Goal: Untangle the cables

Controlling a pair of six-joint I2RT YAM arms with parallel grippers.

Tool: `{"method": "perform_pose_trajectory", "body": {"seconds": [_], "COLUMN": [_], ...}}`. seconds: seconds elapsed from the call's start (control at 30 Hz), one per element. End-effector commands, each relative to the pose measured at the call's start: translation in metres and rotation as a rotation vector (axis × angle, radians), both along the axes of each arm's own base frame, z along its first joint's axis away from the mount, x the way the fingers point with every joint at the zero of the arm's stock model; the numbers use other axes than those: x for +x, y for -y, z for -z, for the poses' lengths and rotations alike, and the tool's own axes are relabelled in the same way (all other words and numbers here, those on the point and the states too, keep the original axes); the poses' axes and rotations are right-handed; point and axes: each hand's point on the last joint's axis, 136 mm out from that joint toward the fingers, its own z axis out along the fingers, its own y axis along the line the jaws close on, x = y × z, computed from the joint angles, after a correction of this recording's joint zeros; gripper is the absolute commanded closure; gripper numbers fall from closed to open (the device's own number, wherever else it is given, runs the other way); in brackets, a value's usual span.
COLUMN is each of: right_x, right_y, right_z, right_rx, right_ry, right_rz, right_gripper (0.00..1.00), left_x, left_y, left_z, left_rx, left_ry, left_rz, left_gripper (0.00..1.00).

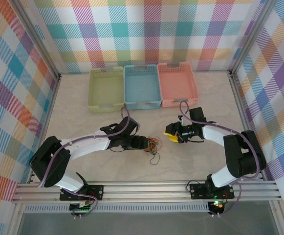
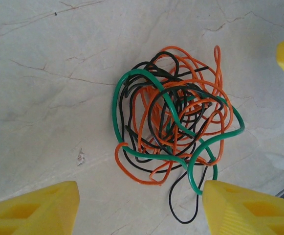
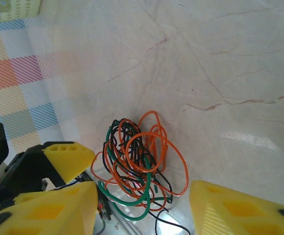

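On the pale, marble-patterned table [image 1: 78, 117], between the two arms, lie the cables [image 1: 154, 145] as one small loose knot of orange, green and black wires. The knot rests flat on the surface, near the front middle of the table and well apart from the three baskets at the back: a yellow-green basket [image 1: 106, 89], a blue basket [image 1: 142, 86] and a pink basket [image 1: 177, 84], which stand side by side.

The left gripper [image 1: 142, 143] points at the knot from the left side and is just beside it. In the left wrist view its yellow fingers [image 2: 39, 208] stand wide apart and they hold nothing; the knot lies ahead of them, and only a thin black loop and a green end reach down into the space between the fingers. I cannot tell if any wire touches a finger.

The right gripper [image 1: 171, 133] comes from the right side, near the knot but with a small gap to it. Its jaws are also apart and empty, with the knot in front of them on the table.
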Motion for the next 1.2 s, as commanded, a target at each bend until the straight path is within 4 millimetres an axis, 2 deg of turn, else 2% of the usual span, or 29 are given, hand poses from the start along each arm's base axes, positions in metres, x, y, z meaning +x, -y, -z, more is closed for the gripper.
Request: {"method": "perform_pose_trajectory", "body": {"seconds": [0.0,0.33,0.67,0.83,0.97,1.17], "right_x": [-0.003,-0.002,-0.008,-0.011,-0.010,-0.010], "right_y": [-0.005,-0.017,-0.021,-0.025,-0.025,-0.025], "right_z": [0.003,0.022,0.028,0.031,0.029,0.028], "right_rx": [0.006,-0.050,-0.087,-0.108,-0.109,-0.108], "right_ry": [-0.073,-0.183,-0.208,-0.226,-0.210,-0.199], "right_rz": [-0.027,-0.096,-0.134,-0.161,-0.160,-0.157], "right_gripper": [0.50,0.55,0.54,0.54,0.54,0.54], "left_x": [0.010,0.015,0.018,0.018,0.020,0.016], "left_y": [0.014,0.022,0.029,0.023,0.011,0.012], "left_z": [-0.010,0.001,0.005,0.009,0.015,0.025], "left_rx": [-0.041,-0.025,-0.018,0.013,0.061,0.051], "left_ry": [0.017,0.000,-0.015,-0.012,0.006,-0.028], "left_rz": [-0.005,-0.003,-0.001,-0.021,-0.055,-0.067], "left_gripper": [0.33,0.36,0.40,0.44,0.53,0.72]}}
